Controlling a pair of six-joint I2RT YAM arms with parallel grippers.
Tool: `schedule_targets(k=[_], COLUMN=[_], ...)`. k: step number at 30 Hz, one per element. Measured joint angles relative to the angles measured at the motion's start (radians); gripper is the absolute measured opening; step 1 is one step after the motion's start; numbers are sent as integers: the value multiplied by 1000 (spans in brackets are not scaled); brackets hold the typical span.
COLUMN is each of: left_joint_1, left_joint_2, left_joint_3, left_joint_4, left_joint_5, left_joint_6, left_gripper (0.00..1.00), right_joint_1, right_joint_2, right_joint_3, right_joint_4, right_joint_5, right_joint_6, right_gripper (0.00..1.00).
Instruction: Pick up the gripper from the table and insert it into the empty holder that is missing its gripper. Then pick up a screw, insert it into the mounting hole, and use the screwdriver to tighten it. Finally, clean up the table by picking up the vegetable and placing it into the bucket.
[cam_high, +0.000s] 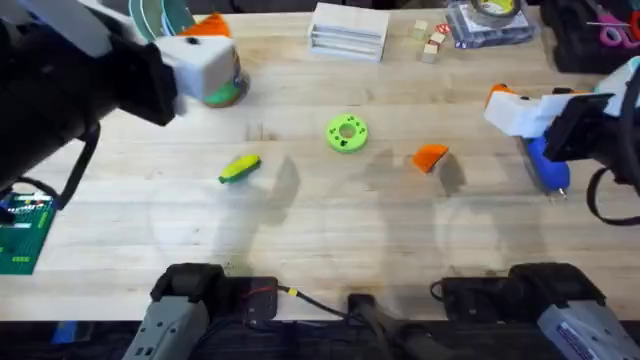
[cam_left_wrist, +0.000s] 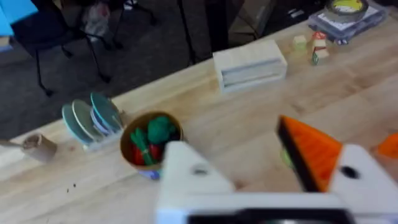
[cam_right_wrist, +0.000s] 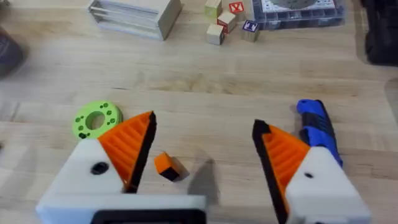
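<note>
At upper left of the overhead view the left gripper (cam_high: 205, 70), one white mount bare so its spread cannot be judged, hovers over the round yellow-rimmed bucket (cam_high: 228, 92); the yellow toy vegetable (cam_high: 240, 168) lies left of centre. Right of the green holed disc (cam_high: 347, 132) lies the small orange block (cam_high: 430, 157), small enough to skid or tip if pinched off-centre; at the right edge the right gripper (cam_high: 505, 105), spread wide and empty, hangs above the blue pen-shaped screwdriver (cam_high: 545, 168), which a low reach might knock.

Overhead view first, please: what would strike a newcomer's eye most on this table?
Probably the bright pieces on the pale wood: the green disc mid-table, the loose orange block to its right and the yellow vegetable to its left. Next, the left claw over the bucket at the far left, and the open right claw by the blue screwdriver.
</note>
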Motion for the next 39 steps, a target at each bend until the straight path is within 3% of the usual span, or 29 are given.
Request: schedule_targets(k=[2, 3, 9, 10, 13, 20, 25, 30, 39], left_joint_1=[0, 0, 0, 0, 0, 0, -30, -62, -75], left_joint_2=[-4, -4, -5, -5, -4, -4, -4, -34, -253], left_joint_3=[0, 0, 0, 0, 0, 0, -1, -61, -359], left_joint_4=[14, 14, 13, -52, -95, -67, -41, 58, 308], left_joint_5=[4, 10, 129, 152, 161, 184, 189, 192, 197], left_joint_6=[-2, -3, -2, -2, -2, -2, -2, -2, -2], left_gripper=[931, 991, 992, 992, 992, 992, 992, 993, 993], right_joint_1=[0, 0, 0, 0, 0, 0, 0, 0, 0], right_joint_2=[0, 0, 0, 0, 0, 0, 0, 0, 0], right_joint_3=[0, 0, 0, 0, 0, 0, 0, 0, 0], right_joint_4=[0, 0, 0, 0, 0, 0, 0, 0, 0], right_joint_5=[0, 0, 0, 0, 0, 0, 0, 0, 0], right_joint_6=[0, 0, 0, 0, 0, 0, 0, 0, 0], right_gripper=[992, 992, 992, 991, 992, 991, 992, 991, 991])
